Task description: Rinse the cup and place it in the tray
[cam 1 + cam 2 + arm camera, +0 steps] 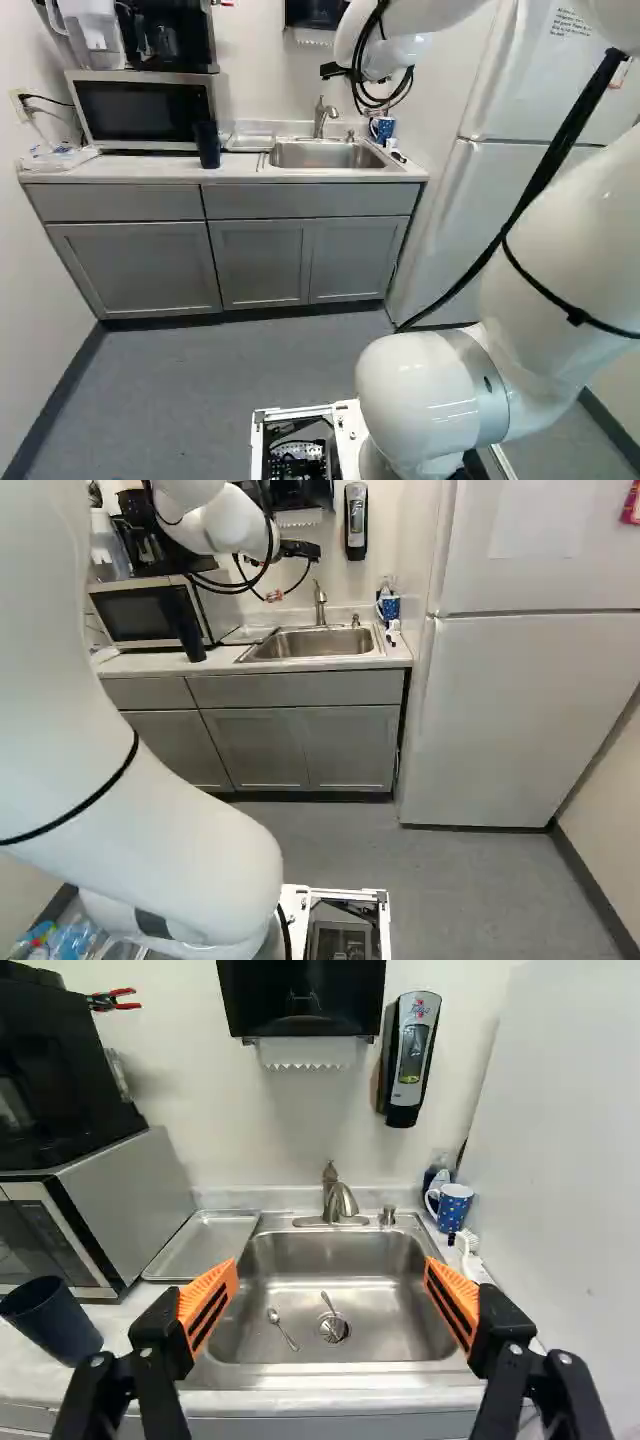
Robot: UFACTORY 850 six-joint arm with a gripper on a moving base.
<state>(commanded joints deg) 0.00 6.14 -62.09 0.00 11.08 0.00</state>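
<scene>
**Needing a Sound Grasp Before Any Rinsing**

Facing a white refrigerator (540,710), grey base cabinets (310,745), a long counter (130,170) and a microwave (130,1190). Looking into a stainless sink (385,1260), with a shallow metal tray (200,1245) lying just beside it. Showing two orange-padded fingers spread wide apart on the gripper (330,1305), holding nothing, with the faucet (342,1200) ahead.

Probably seeking the dark tumbler (55,1320), standing upright near the microwave's front; less likely meaning the blue dotted mug (452,1207) at the sink's other side.

Calling for a level approach from the tumbler's open side, placing one pad on each flank around mid-height, staying clear of the microwave. Wanting both pads touching together, since pushing with one first could be tipping it. Favouring gentle, even pressure against the smooth wall, then lifting straight up before crossing to the sink, and tilting only under the faucet, clear of two small spoons (283,1330).
</scene>
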